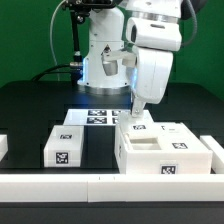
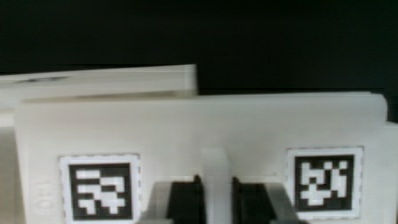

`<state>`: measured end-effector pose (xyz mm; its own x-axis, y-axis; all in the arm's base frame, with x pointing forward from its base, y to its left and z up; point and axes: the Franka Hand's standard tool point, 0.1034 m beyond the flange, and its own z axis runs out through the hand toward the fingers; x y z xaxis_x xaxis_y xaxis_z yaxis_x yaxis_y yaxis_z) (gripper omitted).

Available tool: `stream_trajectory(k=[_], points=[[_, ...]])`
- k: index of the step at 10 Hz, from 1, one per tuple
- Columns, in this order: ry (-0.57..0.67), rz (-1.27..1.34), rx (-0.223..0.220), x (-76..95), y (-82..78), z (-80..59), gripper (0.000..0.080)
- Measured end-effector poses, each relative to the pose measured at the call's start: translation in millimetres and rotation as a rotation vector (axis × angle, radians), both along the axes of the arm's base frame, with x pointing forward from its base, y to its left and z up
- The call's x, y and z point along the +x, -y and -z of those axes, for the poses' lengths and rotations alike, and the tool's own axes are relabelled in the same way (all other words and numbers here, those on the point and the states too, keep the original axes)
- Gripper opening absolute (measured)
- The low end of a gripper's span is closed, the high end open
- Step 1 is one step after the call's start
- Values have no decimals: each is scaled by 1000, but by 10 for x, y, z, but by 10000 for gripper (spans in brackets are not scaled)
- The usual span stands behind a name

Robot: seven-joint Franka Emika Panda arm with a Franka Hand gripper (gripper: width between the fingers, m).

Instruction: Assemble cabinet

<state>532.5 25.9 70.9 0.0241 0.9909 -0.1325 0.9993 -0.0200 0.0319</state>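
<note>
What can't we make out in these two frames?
- Exterior view: hand tips blend into the white cabinet; too small to show whether anything is pinched.
- Wrist view: the fingers are cut off by the frame edge.
- Exterior view: the marker board is partly hidden behind the arm.

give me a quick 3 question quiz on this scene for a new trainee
1. True or false: the gripper is wide open.
2. In the exterior view, the cabinet box lies on which side of the smaller white block? A) its left B) its right C) stacked on top of it
3. How many tags show in the wrist view?

Key: 1 false, it is shut; 2 B; 3 three.
</note>
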Motion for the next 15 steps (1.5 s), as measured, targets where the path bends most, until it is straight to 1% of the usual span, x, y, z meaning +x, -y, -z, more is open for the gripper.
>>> stream_trajectory(k=[3,4,7,8,13,14,15], points=[[9,58,-4,264,-161,44,64],[13,85,-4,320,-203,50,64],[37,111,-4,526,-254,51,64],[35,109,-8,566,-255,51,64],[-1,59,-28,597,-224,52,64],[-1,61,-28,596,-220,54,138],[-1,63,-28,596,-214,56,138]])
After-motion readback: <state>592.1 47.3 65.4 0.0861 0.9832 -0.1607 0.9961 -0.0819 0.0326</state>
